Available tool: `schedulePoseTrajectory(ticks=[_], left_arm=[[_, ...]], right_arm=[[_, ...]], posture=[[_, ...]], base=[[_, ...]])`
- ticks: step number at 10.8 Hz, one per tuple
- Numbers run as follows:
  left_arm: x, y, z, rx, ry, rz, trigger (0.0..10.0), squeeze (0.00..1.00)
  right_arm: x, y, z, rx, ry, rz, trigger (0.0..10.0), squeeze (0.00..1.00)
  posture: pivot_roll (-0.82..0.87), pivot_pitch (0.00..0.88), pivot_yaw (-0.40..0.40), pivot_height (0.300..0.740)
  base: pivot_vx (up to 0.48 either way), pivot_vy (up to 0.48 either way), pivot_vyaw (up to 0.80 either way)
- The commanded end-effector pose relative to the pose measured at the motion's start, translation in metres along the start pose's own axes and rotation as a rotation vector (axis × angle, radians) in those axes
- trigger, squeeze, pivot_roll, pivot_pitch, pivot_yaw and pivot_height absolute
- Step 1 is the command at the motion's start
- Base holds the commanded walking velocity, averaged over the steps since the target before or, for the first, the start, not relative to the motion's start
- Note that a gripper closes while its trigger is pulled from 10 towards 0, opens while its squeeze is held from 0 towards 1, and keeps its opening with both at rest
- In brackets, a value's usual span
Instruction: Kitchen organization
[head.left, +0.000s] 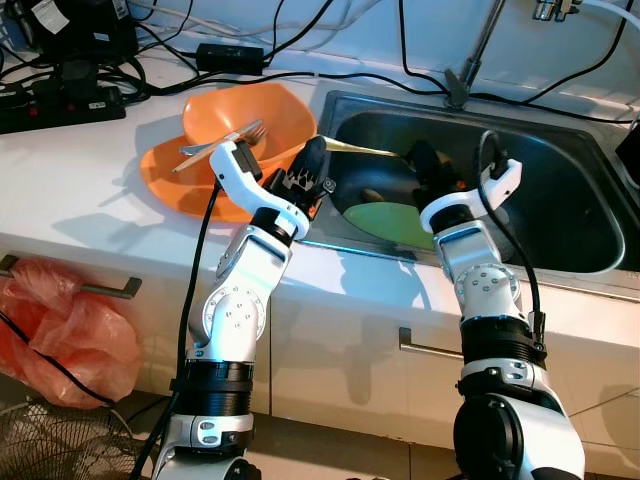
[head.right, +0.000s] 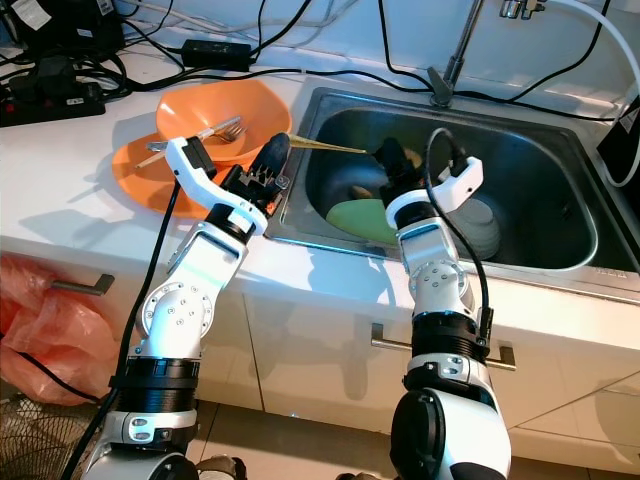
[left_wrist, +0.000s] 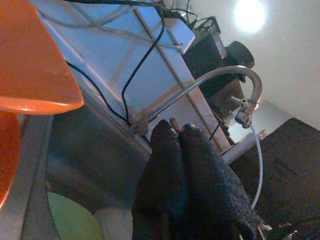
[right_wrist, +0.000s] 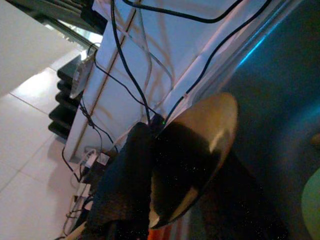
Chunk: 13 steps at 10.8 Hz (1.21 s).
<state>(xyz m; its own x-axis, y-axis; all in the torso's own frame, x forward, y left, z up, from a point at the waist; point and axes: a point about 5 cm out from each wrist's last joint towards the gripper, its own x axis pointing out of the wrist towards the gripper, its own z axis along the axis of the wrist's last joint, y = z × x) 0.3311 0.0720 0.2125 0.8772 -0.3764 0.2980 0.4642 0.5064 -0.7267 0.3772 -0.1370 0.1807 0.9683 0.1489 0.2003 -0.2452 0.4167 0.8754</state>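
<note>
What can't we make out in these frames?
- Sink floor under the right claw: head views, arm covers it.
- What the right claw grips: right wrist view shows a yellowish spoon, dark and cut off.
- Green plate: partly behind the right arm.

Black cables (head.left: 300, 40) snake across the white countertop (head.left: 80, 170), a power strip (head.left: 60, 105) sits far left, and a red plastic bag (head.left: 60, 330) hangs below.
</note>
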Motion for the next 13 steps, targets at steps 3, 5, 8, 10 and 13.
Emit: schedulePoseTrajectory(ticks=[3,5,8,10,13], left_arm=[[0.002,0.005,-0.023,0.139,0.108,0.072,10.0,0.00],[0.002,0.009,-0.029,0.190,0.143,0.097,10.0,1.00],[0.002,0.008,-0.032,0.186,0.151,0.097,10.0,1.00],[0.002,0.008,-0.033,0.186,0.157,0.096,10.0,1.00],[0.002,0.007,-0.034,0.254,0.183,0.080,10.0,0.82]], right_arm=[[0.001,-0.001,0.006,0.005,-0.023,-0.015,0.0,0.00],[0.002,-0.001,0.006,0.010,-0.027,-0.017,0.0,0.00],[0.002,-0.002,0.007,0.026,-0.035,-0.023,0.0,0.00],[0.002,-0.003,0.011,0.048,-0.063,-0.033,0.0,0.00],[0.001,-0.009,0.029,0.050,-0.154,-0.079,0.0,0.00]], posture=[[0.12,0.067,-0.073,0.740],[0.12,0.066,-0.074,0.740],[0.12,0.070,-0.074,0.740],[0.12,0.071,-0.075,0.740],[0.12,0.073,-0.075,0.740]], base=[[0.000,0.000,0.00],[0.000,0.000,0.00],[0.000,0.000,0.00],[0.000,0.000,0.00],[0.000,0.000,0.00]])
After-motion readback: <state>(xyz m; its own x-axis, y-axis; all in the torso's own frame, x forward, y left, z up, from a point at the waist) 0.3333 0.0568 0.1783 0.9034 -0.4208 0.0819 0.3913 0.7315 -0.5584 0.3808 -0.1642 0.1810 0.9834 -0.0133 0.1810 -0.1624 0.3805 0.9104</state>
